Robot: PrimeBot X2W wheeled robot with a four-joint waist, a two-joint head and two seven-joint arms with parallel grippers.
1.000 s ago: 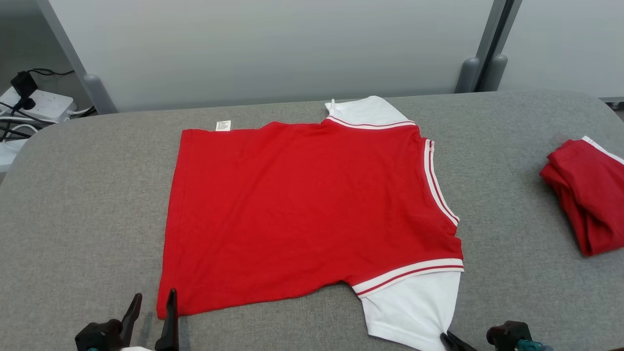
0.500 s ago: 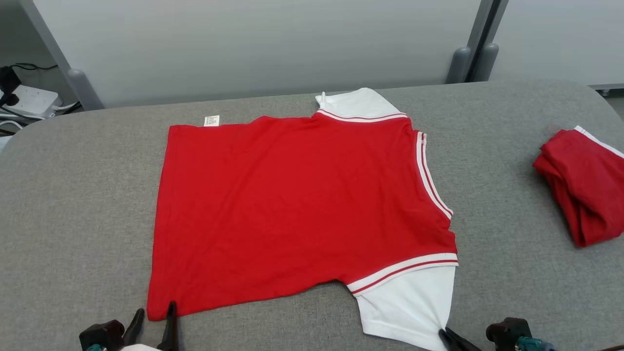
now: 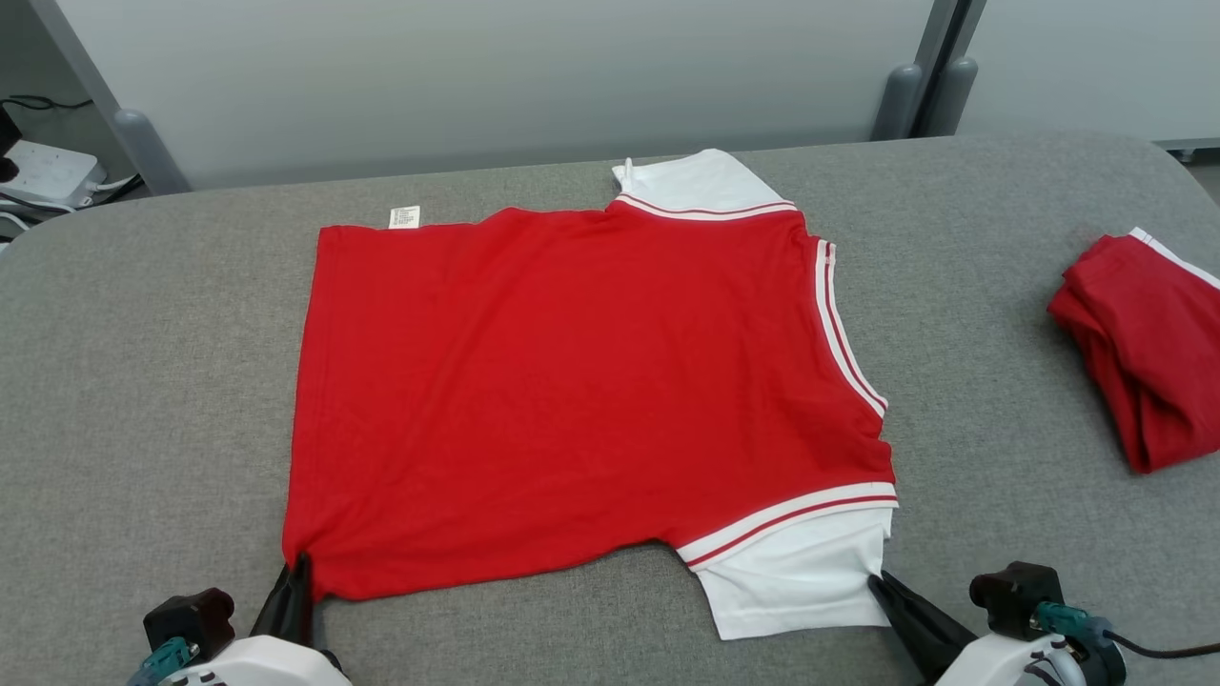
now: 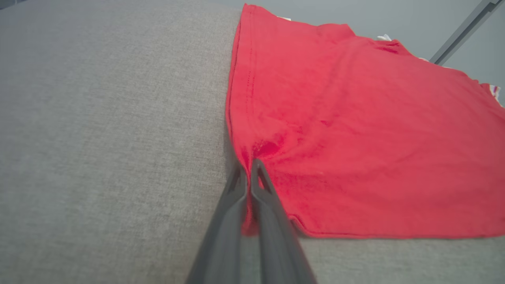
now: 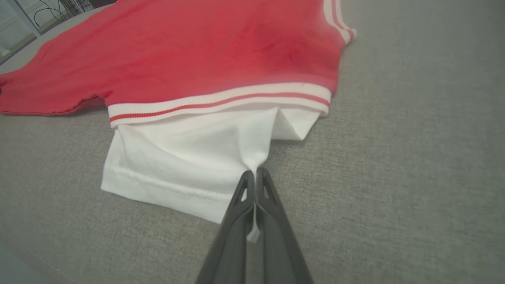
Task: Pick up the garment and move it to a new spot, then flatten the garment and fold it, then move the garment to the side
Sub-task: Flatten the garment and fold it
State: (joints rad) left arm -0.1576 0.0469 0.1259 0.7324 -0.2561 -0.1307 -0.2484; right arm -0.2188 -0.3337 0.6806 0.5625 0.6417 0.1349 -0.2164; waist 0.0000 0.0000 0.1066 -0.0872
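Closing within the last second, left tool (image 3: 297,564) is pinching the red T-shirt (image 3: 572,381) at its hem corner; right tool (image 3: 877,579) is pinching its white sleeve (image 3: 791,581). T-shirt is lying flat across the table (image 3: 114,381), probably extending straight away from both.

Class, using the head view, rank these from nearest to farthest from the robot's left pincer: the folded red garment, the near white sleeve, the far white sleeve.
From the left pincer, at the shirt's near-left corner:
1. Near white sleeve, front edge, rightward.
2. Far white sleeve, diagonally across the shirt.
3. Folded red garment, table's far right.
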